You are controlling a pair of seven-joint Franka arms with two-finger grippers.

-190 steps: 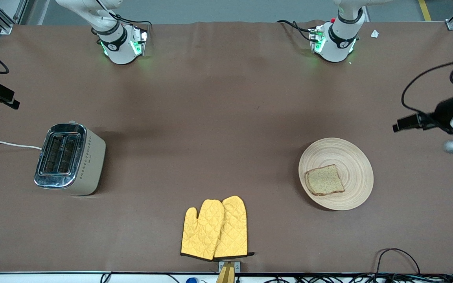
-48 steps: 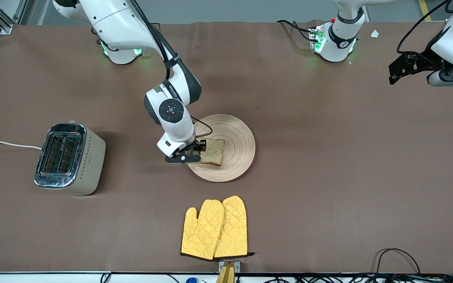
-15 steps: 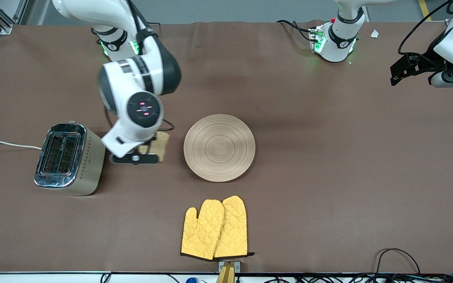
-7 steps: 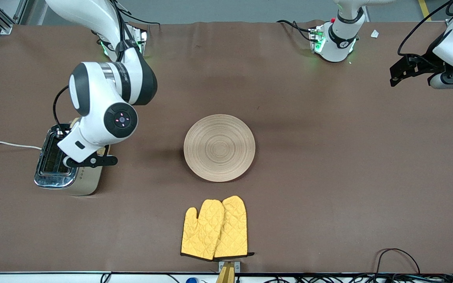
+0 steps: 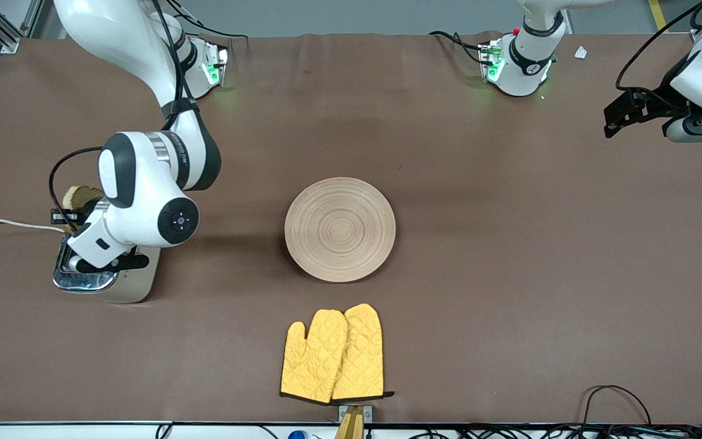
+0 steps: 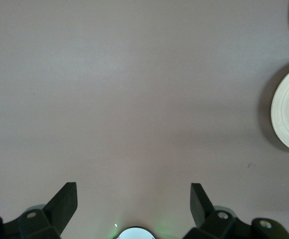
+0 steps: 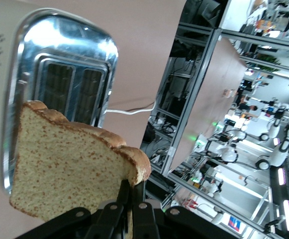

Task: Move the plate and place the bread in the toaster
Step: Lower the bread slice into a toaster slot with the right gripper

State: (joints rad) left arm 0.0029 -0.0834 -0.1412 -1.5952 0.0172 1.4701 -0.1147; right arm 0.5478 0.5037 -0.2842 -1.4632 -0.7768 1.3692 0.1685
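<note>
The right gripper [image 7: 130, 206] was held in the air over the toaster [image 5: 120, 286], with its two fingers pressed together on the bread [image 7: 69, 169]. In the right wrist view the slice was seen clamped at one crust edge, standing on edge above the chrome top, with both dark slots visible past it. In the front view only a brown corner of the bread [image 5: 80, 196] could be made out, beside the arm's wrist and above the end of the toaster that carries the white cord [image 5: 3, 223]. Much of the toaster was covered there by the right arm, so which slot the slice was lined up with could not be told with confidence.

The plate [image 5: 340, 229] lay flat near the middle of the table [image 5: 509, 274], with nothing on it, well apart from the toaster and toward the left arm's end from it. A pair of yellow oven mitts [image 5: 333, 355] lay nearer to the front camera than the plate, side by side and overlapping.

The left gripper [image 6: 134, 199] was kept waiting above bare table at the left arm's end, its fingers spread wide with nothing between them. An edge of the plate [image 6: 288, 114] was caught in the left wrist view.
</note>
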